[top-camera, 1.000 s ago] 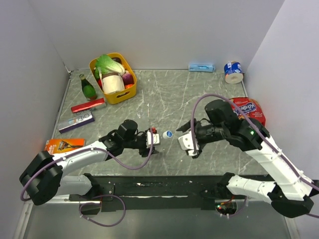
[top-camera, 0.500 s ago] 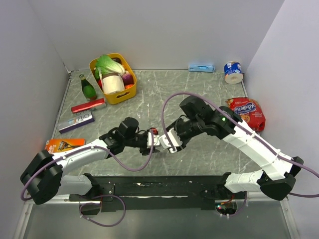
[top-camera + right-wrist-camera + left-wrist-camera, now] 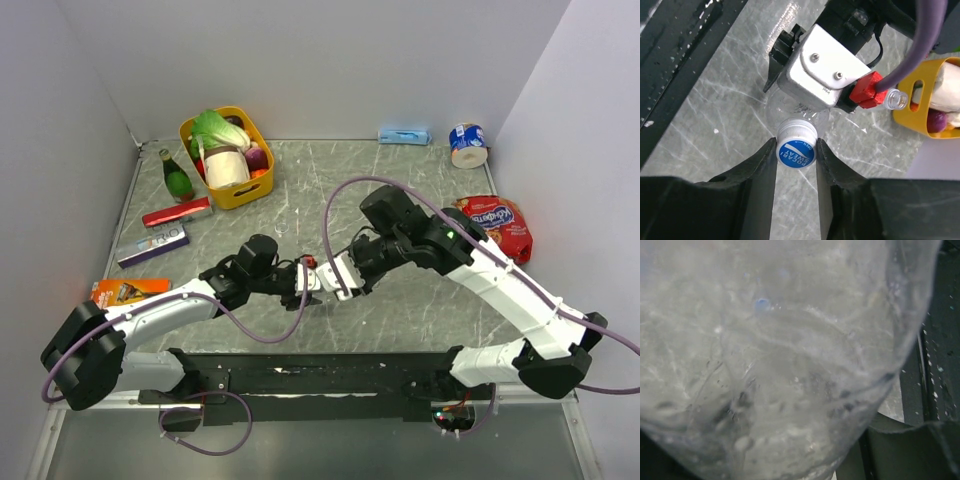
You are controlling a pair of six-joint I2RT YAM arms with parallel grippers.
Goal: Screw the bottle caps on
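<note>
At mid-table, left end effector [image 3: 308,282] clamps a clear bottle [image 3: 780,365]; right end effector [image 3: 796,149] pinches its blue cap [image 3: 796,153].

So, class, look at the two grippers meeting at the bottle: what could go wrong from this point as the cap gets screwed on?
1. The right gripper pinches only the sides of the blue cap; twisting might make it slip or go on crooked.
2. The left gripper holds the crinkly clear bottle, which may rotate or crumple under the twist.
3. Both grippers sit very close together, so turning the wrist could knock them together.
</note>
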